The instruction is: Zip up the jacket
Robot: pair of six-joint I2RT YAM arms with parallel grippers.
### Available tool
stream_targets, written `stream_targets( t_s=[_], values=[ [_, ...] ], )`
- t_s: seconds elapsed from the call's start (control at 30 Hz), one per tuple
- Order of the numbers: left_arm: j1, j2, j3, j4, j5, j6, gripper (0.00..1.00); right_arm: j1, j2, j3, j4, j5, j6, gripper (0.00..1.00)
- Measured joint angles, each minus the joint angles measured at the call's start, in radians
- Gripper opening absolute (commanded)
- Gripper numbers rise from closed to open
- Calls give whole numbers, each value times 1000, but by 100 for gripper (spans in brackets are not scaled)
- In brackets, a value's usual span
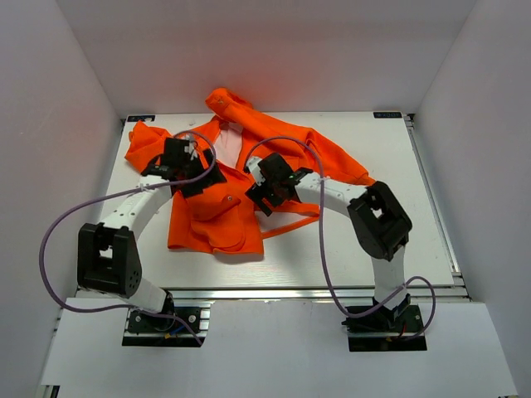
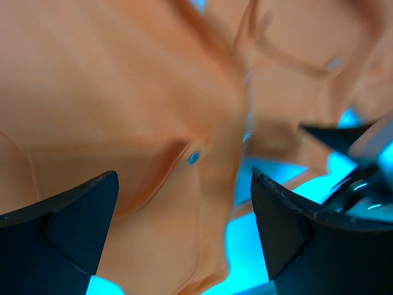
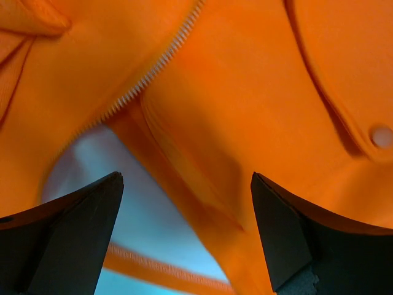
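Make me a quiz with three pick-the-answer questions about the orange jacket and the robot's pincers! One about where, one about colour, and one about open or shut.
1. Where does the jacket lie?
A) on the table
B) hanging on the wall
C) over an arm's base

2. What colour are the zipper teeth?
A) black
B) pale
C) green

3. How are the left pincer and right pincer?
A) both open
B) both shut
C) one shut on a sleeve

Answers:
1 A, it lies crumpled on the white tabletop.
2 B, the right wrist view shows pale teeth against orange cloth.
3 A, each wrist view shows the fingers wide apart, gripping nothing.
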Motion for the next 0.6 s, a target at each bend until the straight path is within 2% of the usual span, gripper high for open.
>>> stream_targets(
  t_s=[0.1,0.23,0.5,0.53,0.6],
  values=[
    [-26,11,-90,-3,-7,-3,98,5,63,58,0,-16,-12,89],
    [-24,57,-163,0,-11,-6,98,8,105,118,17,-41,-7,83],
    [-21,172,-135,6,-17,-12,98,8,210,245,11,-55,20,74],
    [-21,172,-135,5,-22,-15,98,8,218,245,8,-54,21,72],
    [-21,172,-135,5,-34,-20,98,7,235,254,-10,-50,22,60]
  ],
)
